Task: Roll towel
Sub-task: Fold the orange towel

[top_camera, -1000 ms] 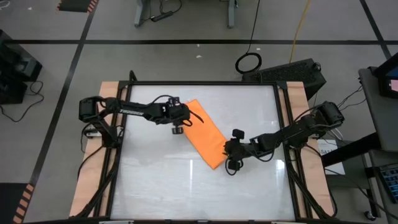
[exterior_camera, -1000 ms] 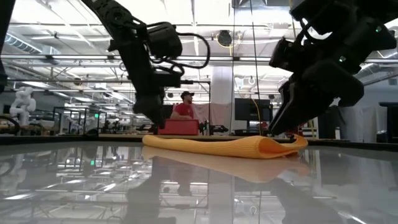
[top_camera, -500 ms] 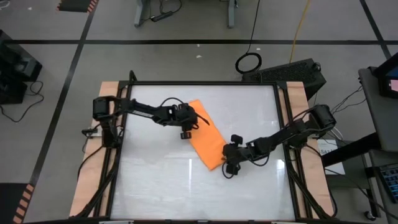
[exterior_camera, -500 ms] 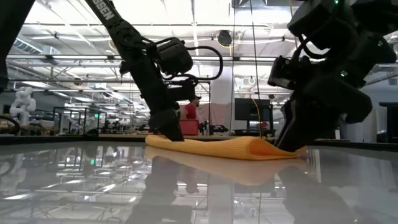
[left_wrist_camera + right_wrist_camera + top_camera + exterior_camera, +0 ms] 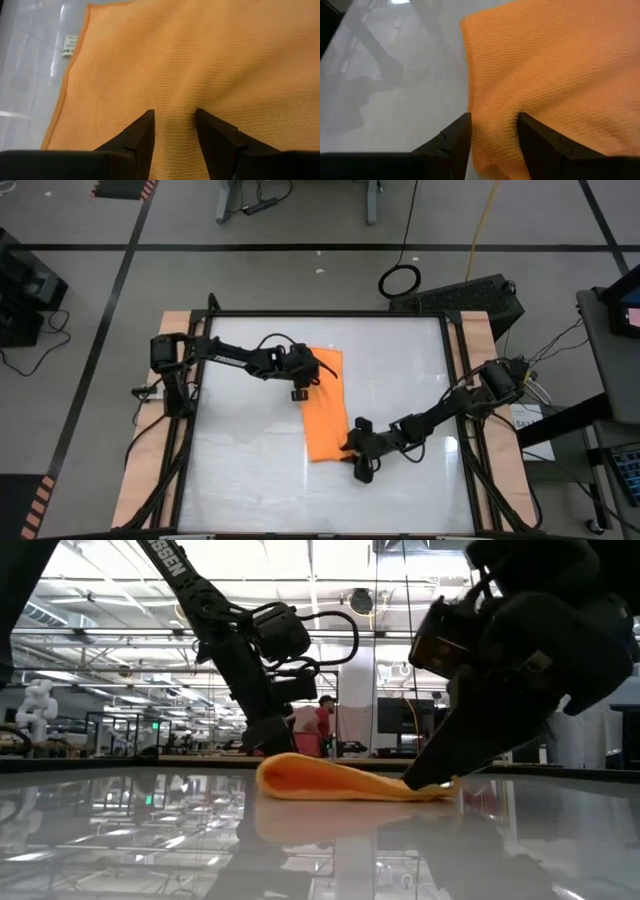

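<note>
The orange towel lies on the white tabletop, its length running from the far side to the near side. It also shows in the low view. My left gripper stands on the towel's far end near its left edge, part open on the cloth. My right gripper is at the towel's near right corner, part open on the cloth. In the low view the left gripper is behind the towel and the right gripper is at its right end. My left gripper rests its two fingers, held apart, on the towel's far end. The fingers point down from above. The towel lies on the table around them. One layer or several, I cannot tell. My right gripper presses on the towel's near edge at its right corner with its two fingers apart. The fingers slant down from the table's right side. That end rests on the table, and the cloth humps up slightly behind it.
The white tabletop has free room on its near half and at the far right. Wooden strips and a black frame border it. A person shows in the room beyond the table.
My right gripper has gone toward the table's near left, dragging the towel's near end with it. The towel has turned from a diagonal to a near-far line. My left gripper has shifted a little to the right onto the far end, which has stayed in place.
</note>
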Controlling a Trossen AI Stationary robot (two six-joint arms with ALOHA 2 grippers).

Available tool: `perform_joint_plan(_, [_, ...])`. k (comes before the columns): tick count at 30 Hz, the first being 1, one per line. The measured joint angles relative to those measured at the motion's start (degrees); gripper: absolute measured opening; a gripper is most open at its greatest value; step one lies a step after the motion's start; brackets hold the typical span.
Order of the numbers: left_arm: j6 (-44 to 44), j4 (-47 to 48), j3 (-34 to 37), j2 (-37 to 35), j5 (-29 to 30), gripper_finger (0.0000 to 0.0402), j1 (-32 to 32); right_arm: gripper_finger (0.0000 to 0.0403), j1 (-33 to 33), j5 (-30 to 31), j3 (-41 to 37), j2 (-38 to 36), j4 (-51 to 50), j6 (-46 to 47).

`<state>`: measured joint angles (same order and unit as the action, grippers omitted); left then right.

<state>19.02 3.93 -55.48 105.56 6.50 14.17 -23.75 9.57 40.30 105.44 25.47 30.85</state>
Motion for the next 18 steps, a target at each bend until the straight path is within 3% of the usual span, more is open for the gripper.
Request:
perform_joint_plan(4, [4.5,0.3,0.0,-0.1,-0.3,0.0148,-1.0,0.0152,0.0,-0.3,2.1,-0.2,-2.6,-1.4])
perform_joint_plan(11, [6.0,3.1,-0.7,-4.0,3.0,0.0148,-4.5,0.0152,0.0,0.9,6.0,-6.6,-16.8,-6.8])
perform_joint_plan(18, [4.4,3.9,-0.7,-7.0,1.1,0.0148,-10.0,0.0152,1.6,13.9,6.6,-12.5,-25.3,-15.4])
